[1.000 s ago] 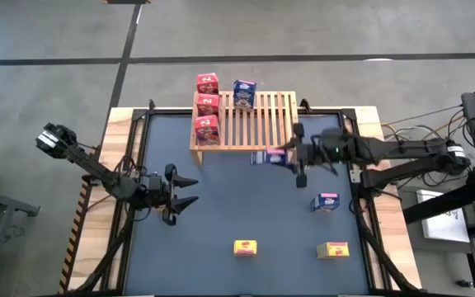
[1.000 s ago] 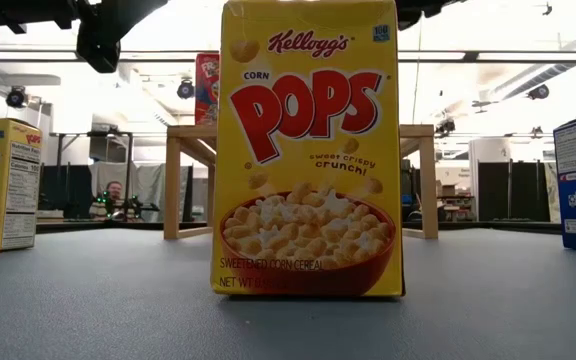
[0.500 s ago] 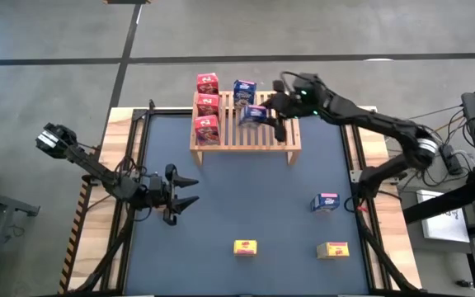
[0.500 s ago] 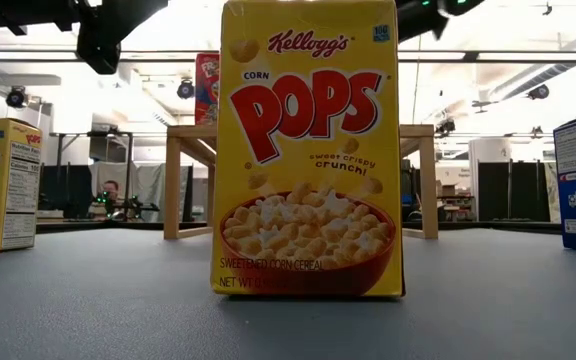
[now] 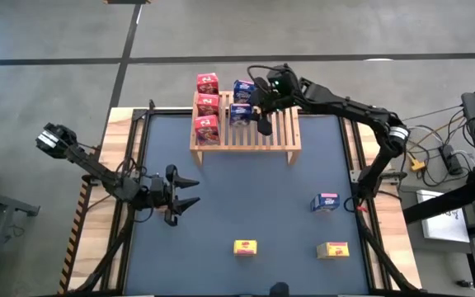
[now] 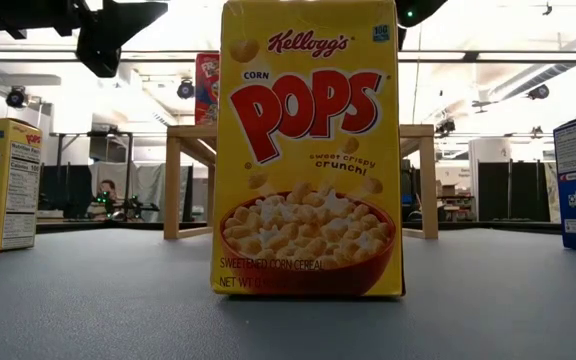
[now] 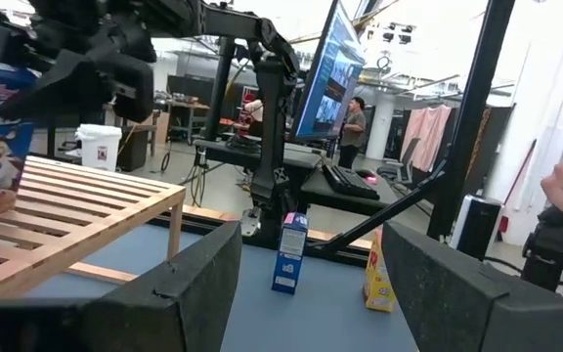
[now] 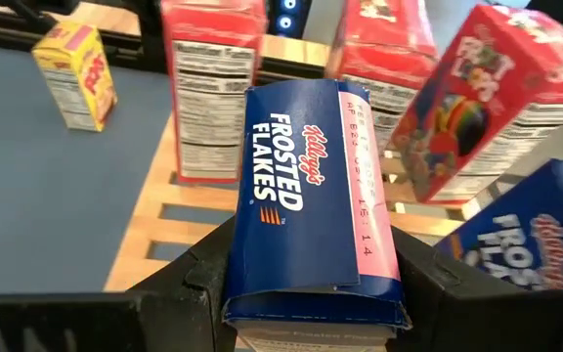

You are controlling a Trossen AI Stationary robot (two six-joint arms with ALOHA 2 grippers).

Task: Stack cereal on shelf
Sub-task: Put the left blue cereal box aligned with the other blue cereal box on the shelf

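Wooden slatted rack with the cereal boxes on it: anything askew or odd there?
Nothing damaged or spilled. On the light wooden slatted rack, three red cereal boxes stand in a row beside one blue box. The only tilted item is the blue Frosted Flakes box held by the right gripper above the slats, not yet set down.

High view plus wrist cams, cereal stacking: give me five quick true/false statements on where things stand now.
1. The right gripper holds a blue Frosted Flakes box over the wooden rack. True.
2. Three red cereal boxes stand on the rack's left end. True.
3. The left gripper grips a yellow box. False: it is open and empty, above the dark mat.
4. All yellow boxes are on the rack. False: two yellow Corn Pops boxes stand on the mat near the front edge.
5. One blue box stands on the mat on the right side. True.
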